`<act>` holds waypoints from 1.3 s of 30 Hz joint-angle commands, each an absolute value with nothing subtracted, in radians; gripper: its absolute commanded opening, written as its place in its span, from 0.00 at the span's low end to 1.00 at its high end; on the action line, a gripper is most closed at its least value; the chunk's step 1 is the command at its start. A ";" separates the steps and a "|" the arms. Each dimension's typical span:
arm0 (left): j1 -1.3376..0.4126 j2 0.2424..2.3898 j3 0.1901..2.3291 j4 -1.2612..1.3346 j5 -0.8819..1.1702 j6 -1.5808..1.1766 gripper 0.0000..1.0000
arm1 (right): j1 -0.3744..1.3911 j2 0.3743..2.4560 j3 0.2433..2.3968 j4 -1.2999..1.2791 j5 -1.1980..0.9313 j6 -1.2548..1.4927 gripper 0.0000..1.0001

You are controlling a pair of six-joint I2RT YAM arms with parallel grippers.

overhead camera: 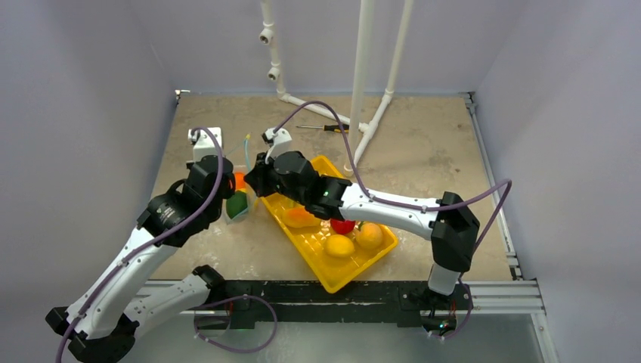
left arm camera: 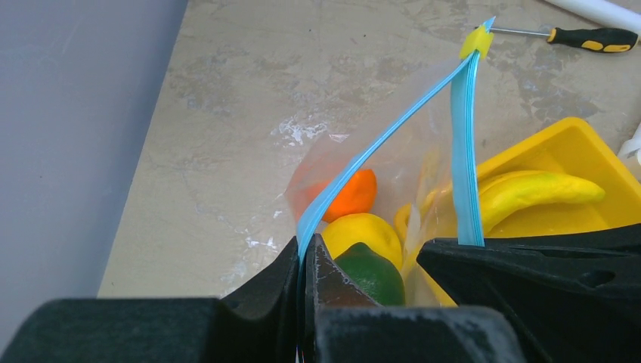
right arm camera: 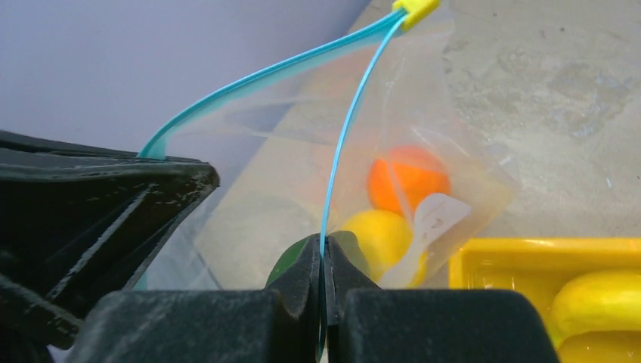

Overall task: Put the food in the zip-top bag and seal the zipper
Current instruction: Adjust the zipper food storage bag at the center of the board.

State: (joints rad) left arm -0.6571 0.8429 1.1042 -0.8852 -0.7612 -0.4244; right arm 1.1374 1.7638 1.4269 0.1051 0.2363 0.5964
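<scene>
The left gripper [left arm camera: 306, 253] and right gripper [right arm camera: 323, 261] are pinching the zipper [left arm camera: 464, 151], spreading the zip-top bag [right arm camera: 431, 121] at the tray's [left arm camera: 559, 147] nine o'clock; probably one is needing to fetch the banana [left arm camera: 529, 193] next.

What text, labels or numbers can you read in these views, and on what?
No text is readable in any view.
Bag, zipper, tray: no print visible.
Screwdriver: no marking can be made out on the handle.
White box: too small and blurred to tell.
</scene>
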 commanded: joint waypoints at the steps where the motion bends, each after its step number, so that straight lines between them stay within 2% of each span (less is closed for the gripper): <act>1: -0.662 0.853 1.196 -0.979 -0.730 -0.457 0.00 | 1.127 1.720 1.521 0.050 0.165 0.508 0.00; 15: -0.661 0.815 1.388 -1.165 -0.622 -0.480 0.00 | 1.039 1.692 1.621 -0.047 -0.062 0.433 0.00; 25: -0.662 0.817 1.584 -1.201 -0.529 -0.480 0.00 | 1.001 1.772 1.879 -0.157 -0.094 0.387 0.00; 29: -0.661 0.790 1.485 -1.159 -0.524 -0.503 0.00 | 0.996 1.797 1.879 -0.145 -0.114 0.389 0.00; 36: -0.663 0.712 1.067 -1.000 -0.600 -0.637 0.00 | 0.953 1.941 1.648 0.023 -0.227 0.465 0.00; 39: -0.663 0.751 1.082 -0.967 -0.535 -0.635 0.00 | 0.953 1.970 1.648 0.037 -0.235 0.455 0.00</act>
